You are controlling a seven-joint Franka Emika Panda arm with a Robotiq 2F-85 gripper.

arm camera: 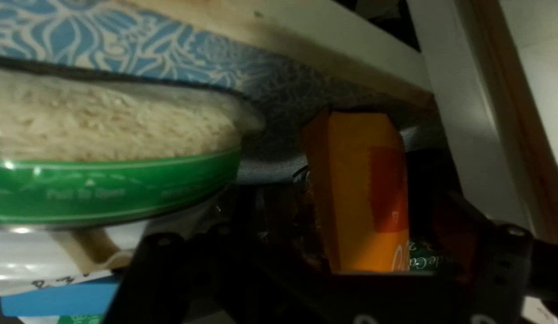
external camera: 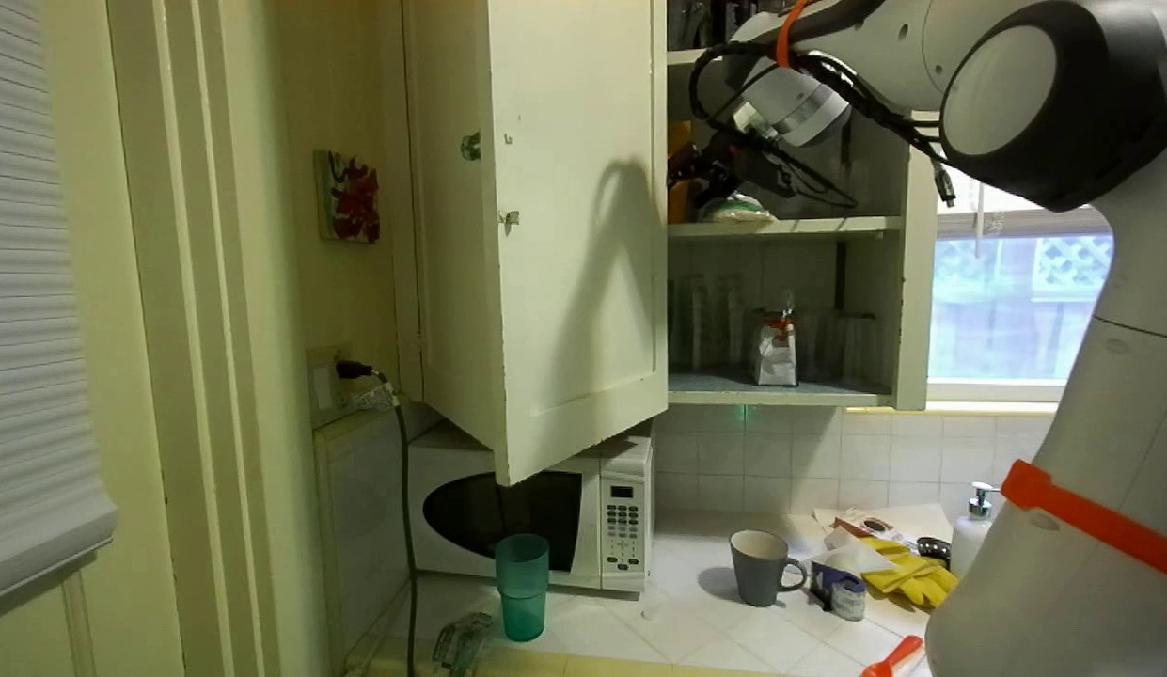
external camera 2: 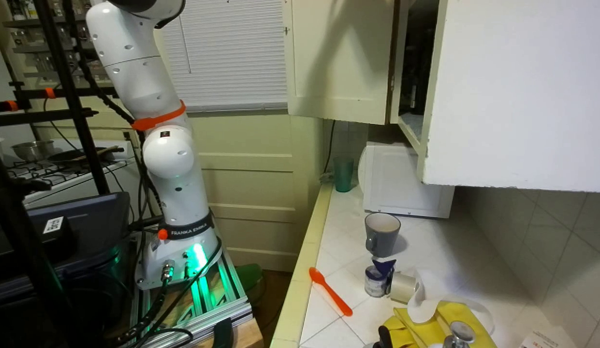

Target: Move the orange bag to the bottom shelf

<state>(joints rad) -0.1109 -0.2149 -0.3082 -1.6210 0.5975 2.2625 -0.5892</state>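
The orange bag (arm camera: 359,193) stands on the middle shelf of the cupboard, a tall orange-yellow pack with a red patch, filling the centre of the wrist view. My gripper (arm camera: 337,175) reaches in around it, its dark jaws spread wide on either side. Deep shadow hides whether the fingers touch the bag. In an exterior view, orange patches of the bag (external camera: 679,202) show beside the dark gripper, partly covered by it and the cupboard door. The bottom shelf (external camera: 715,382) lies one level below, carrying a small white pack (external camera: 777,353) with an orange-red top.
A rice bag (arm camera: 103,121) with a green band lies close beside the gripper on the patterned middle shelf (arm camera: 126,49). Glasses (external camera: 701,324) line the bottom shelf's back. The swung-out cupboard door (external camera: 583,235) stands at one side. A mug (external camera: 760,569) and microwave (external camera: 625,527) are on the counter.
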